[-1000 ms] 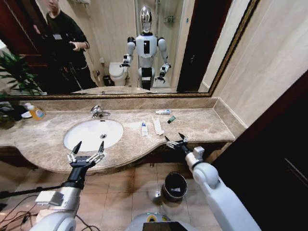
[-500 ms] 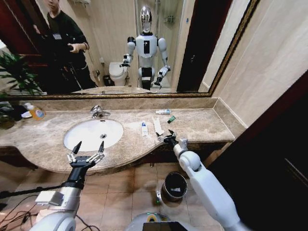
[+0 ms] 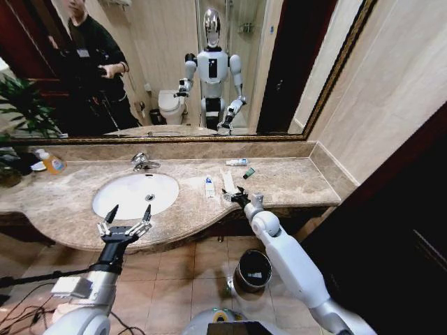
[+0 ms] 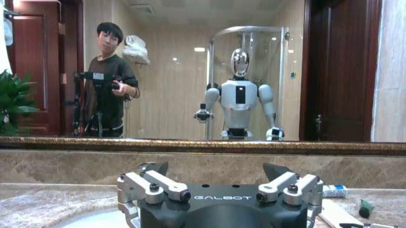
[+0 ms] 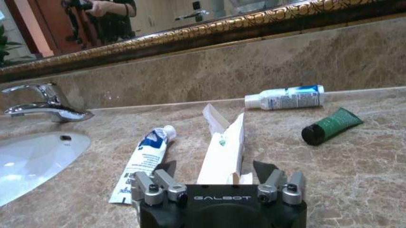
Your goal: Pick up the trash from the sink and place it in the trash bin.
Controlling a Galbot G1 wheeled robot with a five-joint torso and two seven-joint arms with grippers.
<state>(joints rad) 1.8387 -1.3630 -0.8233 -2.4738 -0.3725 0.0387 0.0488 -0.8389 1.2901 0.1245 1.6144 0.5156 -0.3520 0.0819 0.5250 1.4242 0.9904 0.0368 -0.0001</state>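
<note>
Marble counter (image 3: 293,183) under gilt-framed mirror (image 3: 209,70), white sink (image 3: 133,194) at left. Right gripper (image 3: 236,197), jaws spread, low at near end of flat white wrapper (image 5: 223,152); blue-marked tube (image 5: 144,161) just beside. Left gripper (image 3: 124,225) parked open before sink. Trash bin (image 3: 253,269) on tiled floor.

Even, warm indoor light, soft shadows, glare on the mirror (image 3: 174,63), head view bowed at edges

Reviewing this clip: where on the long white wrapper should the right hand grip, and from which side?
Probably the near end, coming from the counter's front edge. The long white wrapper lies flat on the counter, its narrow width pointing lengthwise toward the open right hand, so the fingers can straddle it. The white tube lies close on the sink side, so a centred approach seems safer.
</note>
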